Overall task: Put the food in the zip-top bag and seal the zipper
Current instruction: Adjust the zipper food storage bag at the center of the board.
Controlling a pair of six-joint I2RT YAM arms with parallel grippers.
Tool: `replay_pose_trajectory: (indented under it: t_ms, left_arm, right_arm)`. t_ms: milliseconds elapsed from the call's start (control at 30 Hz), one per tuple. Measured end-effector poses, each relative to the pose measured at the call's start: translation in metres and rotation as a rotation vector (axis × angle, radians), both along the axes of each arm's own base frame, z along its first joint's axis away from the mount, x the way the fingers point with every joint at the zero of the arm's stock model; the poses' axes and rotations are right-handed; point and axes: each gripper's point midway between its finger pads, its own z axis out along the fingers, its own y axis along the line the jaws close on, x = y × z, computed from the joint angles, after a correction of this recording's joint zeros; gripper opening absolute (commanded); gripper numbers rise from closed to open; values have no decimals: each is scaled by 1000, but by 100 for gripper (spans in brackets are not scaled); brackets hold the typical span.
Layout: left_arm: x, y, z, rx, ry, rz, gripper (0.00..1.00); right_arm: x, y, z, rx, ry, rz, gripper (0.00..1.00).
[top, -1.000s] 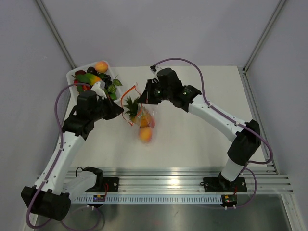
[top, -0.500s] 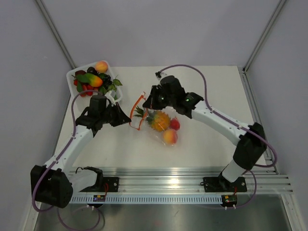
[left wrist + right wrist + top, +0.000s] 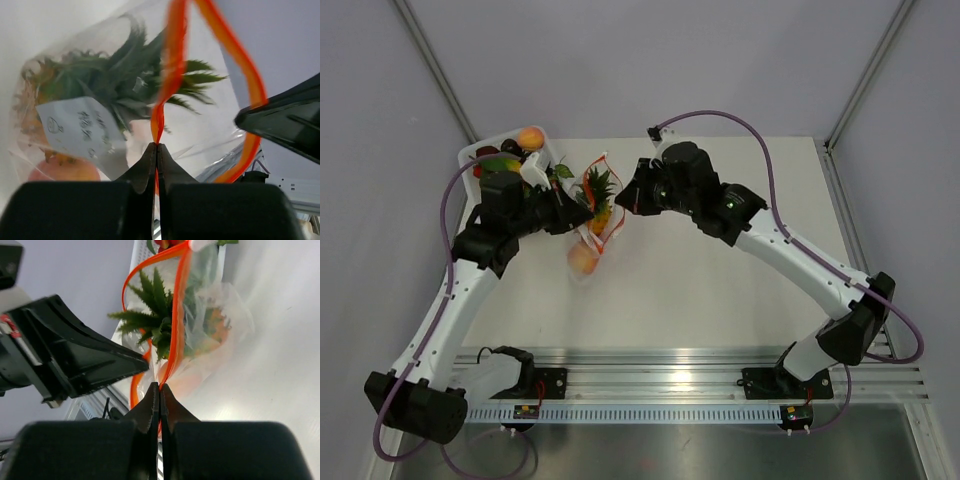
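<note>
The clear zip-top bag (image 3: 592, 235) hangs lifted between my two grippers. Inside it are the pineapple (image 3: 597, 193) with green leaves, the orange-yellow peach (image 3: 582, 260) at the bottom, and a bit of the red fruit (image 3: 611, 228). My left gripper (image 3: 582, 208) is shut on the red zipper (image 3: 170, 75) midway along one side of the open mouth. My right gripper (image 3: 624, 205) is shut on the zipper (image 3: 177, 325) midway along the other side. The strip's two sides bow apart in a loop between the grippers. The pineapple leaves show in the left wrist view (image 3: 135, 85) and the right wrist view (image 3: 157, 315).
A white tray (image 3: 468, 157) with several other toy fruits stands at the back left, close behind the left gripper. Grey walls rise behind and beside the table. An aluminium rail (image 3: 690, 365) runs along the near edge.
Both grippers have lifted the bag higher over much the same spot. The bag swung, and the peach now hangs at the lower left.
</note>
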Motion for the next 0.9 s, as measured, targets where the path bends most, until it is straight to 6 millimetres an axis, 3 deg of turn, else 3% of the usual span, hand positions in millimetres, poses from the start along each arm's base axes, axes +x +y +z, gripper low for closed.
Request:
replay_pose_trajectory:
  t_ms: [67,200,300,467,667,900]
  left_arm:
    - [2,-3,-14,8,39,-13,0]
    - [-3,-5,-45,37,146,-22,0]
    - [-6,-4,-42,39,140,-23,0]
    - [-6,-6,-36,30,121,-31,0]
    - [-7,-14,-30,7,101,-56,0]
    - [-7,-16,-52,27,148,-70,0]
  right_arm:
    - [5,0,0,-8,-10,-19,0]
    - [11,5,-36,-85,55,-20,0]
    - [7,4,-49,-116,84,-13,0]
    - [1,5,-40,-105,67,-7,0]
    - [7,0,-52,-143,61,-51,0]
    - [12,-1,-73,-186,84,-71,0]
